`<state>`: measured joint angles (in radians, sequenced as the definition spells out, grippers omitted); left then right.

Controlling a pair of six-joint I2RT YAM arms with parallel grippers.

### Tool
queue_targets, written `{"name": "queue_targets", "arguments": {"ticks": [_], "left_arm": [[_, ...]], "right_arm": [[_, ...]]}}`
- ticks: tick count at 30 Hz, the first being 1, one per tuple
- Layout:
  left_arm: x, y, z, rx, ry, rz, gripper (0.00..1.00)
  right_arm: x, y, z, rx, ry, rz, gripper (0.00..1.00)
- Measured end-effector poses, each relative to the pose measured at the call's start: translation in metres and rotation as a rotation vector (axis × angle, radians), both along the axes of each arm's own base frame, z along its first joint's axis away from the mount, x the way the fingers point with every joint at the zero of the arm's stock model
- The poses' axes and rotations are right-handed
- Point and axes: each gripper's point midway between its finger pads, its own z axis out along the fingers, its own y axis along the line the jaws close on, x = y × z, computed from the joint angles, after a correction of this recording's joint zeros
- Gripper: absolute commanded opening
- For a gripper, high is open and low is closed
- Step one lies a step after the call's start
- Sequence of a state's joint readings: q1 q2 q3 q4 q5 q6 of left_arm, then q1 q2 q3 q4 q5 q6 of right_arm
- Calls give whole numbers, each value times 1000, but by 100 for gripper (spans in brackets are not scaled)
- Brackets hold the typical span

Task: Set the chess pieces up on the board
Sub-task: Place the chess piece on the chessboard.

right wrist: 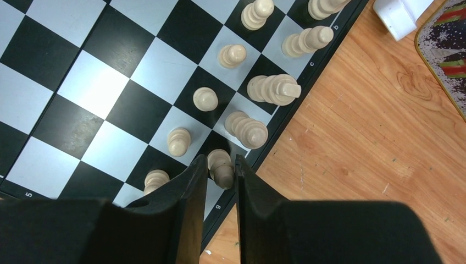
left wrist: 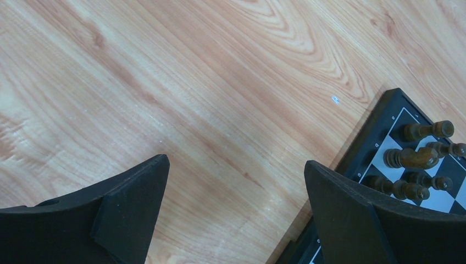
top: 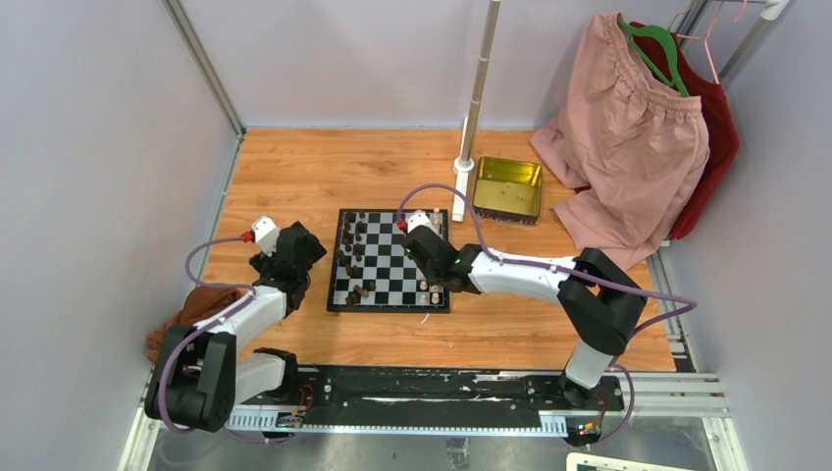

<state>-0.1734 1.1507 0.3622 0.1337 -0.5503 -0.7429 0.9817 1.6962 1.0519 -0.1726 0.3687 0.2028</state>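
Your right gripper [right wrist: 221,160] brackets 1 cream piece [right wrist: 221,170] at the board [right wrist: 93,82] edge, base hidden; grip indeterminate. Your left gripper [left wrist: 235,162] is spread above the wood bench [left wrist: 165,66].

My left arm [top: 245,314] is folded up off its base, forearm angled forward. The left end effector [left wrist: 235,165] points down, fingers [left wrist: 137,192] spread about as wide as they go. My right arm [top: 525,275] rises to a high elbow, then stretches long across toward the left, wrist tipped down. The right end effector [right wrist: 221,165] has its fingers [right wrist: 189,192] nearly together with just a slim gap, and honestly I can't tell if they're pinching.
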Motion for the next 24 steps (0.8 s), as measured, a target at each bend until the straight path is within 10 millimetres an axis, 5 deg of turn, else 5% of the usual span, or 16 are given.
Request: {"name": "queue_targets", "arguments": {"ticks": [24], "left_arm": [[0,0,0,0,0,0,100]], "right_arm": [[-1,-2,20,15,-39,-7,32]]}}
